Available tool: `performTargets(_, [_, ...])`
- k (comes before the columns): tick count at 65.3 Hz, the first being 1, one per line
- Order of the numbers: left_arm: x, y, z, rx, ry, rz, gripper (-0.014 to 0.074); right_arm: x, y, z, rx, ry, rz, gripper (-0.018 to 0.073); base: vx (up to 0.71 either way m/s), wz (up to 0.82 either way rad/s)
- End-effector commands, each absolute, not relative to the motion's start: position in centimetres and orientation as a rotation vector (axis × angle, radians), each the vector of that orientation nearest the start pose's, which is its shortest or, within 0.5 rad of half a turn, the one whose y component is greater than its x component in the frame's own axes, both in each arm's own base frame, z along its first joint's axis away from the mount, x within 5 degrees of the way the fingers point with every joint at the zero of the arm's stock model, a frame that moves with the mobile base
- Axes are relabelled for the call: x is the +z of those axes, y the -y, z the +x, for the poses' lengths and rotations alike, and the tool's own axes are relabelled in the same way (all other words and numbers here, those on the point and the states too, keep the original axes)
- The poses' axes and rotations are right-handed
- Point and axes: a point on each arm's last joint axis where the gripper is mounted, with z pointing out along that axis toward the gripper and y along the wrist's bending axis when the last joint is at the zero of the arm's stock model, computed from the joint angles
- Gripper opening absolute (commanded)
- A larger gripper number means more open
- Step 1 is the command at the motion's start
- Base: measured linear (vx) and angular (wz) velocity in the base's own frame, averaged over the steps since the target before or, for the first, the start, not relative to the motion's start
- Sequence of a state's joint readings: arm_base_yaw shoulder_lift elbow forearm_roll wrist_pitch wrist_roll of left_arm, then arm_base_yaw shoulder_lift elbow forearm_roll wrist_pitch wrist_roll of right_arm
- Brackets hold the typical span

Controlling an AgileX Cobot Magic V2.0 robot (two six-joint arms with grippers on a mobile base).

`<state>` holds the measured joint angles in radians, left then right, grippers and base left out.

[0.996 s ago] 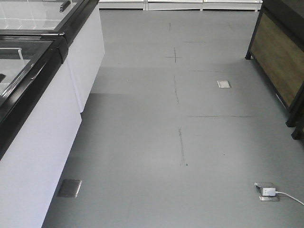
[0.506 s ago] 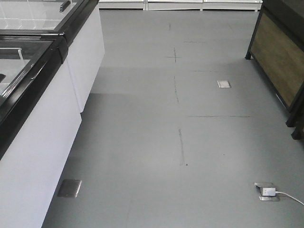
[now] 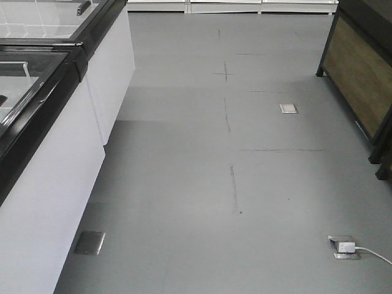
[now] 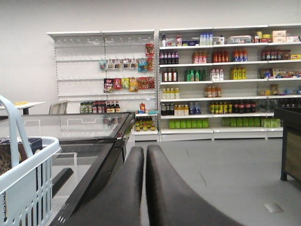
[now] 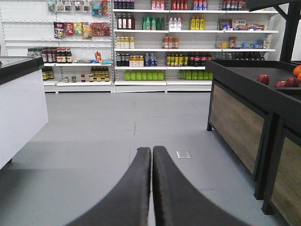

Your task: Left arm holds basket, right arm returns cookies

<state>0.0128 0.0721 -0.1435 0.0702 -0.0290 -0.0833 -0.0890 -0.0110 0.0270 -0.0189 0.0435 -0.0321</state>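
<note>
Left wrist view is showing basket near left gripper; this and right gripper are pressing together, empty

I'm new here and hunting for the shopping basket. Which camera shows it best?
The left wrist view: the blue basket sits at its lower left edge, slotted side and handle showing, cropped. The front-facing view shows floor and freezers, the right wrist view shelves and a produce stand.

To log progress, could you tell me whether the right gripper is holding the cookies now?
No, the right gripper is shut, its tips pressed together with nothing between them.
</note>
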Motion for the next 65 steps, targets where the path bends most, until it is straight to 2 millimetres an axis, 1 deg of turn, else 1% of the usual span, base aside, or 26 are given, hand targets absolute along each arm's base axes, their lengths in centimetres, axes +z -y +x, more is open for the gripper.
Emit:
performTargets(1, [28.2,0.0,6.3,-0.014,-1.419,-0.023,-0.0006,20.7,0.5,5.5,-0.131,-1.464,0.023,-0.0008,0.00,0.00])
performTargets(6, [28.7,-0.1,7.2,-0.010,-1.503,-0.027,-0.0006,20.7,0.5,5.5,-0.131,-1.464,0.023,-0.0008,0.00,0.00])
performTargets(11, [28.4,-0.1,8.4,-0.006,-1.621,-0.033,-0.0006,20.7,0.5,5.5,-0.131,-1.464,0.023,-0.0008,0.00,0.00])
performTargets(21, [27.7,-0.1,9.7,-0.006,-1.694,-0.033,-0.0006,20.7,0.5,5.5,-0.131,-1.463,0.022,-0.0008,0.00,0.00])
performTargets(30, [27.8,-0.1,10.0,-0.026,-1.677,-0.050,-0.0006,20.7,0.5,5.5,-0.131,-1.463,0.022,-0.0008,0.00,0.00])
performTargets(38, [27.4,-0.2,10.0,-0.063,-1.722,-0.102,-0.0003,20.7,0.5,5.5,-0.131,-1.463,0.022,-0.0008,0.00,0.00])
performTargets(46, [26.6,-0.2,9.8,-0.128,-1.811,-0.207,0.0002,20.7,0.5,5.5,-0.131,-1.463,0.022,-0.0008,0.00,0.00])
performTargets(54, [26.2,-0.2,9.8,-0.193,-1.842,-0.308,0.0027,20.7,0.5,5.5,-0.131,-1.463,0.022,-0.0008,0.00,0.00])
performTargets(60, [26.7,-0.3,10.2,-0.236,-1.864,-0.382,0.0065,20.7,0.5,5.5,-0.131,-1.463,0.022,-0.0008,0.00,0.00])
performTargets(65, [27.7,-0.3,11.0,-0.265,-1.896,-0.446,0.0109,20.7,0.5,5.5,-0.131,-1.463,0.022,-0.0008,0.00,0.00])
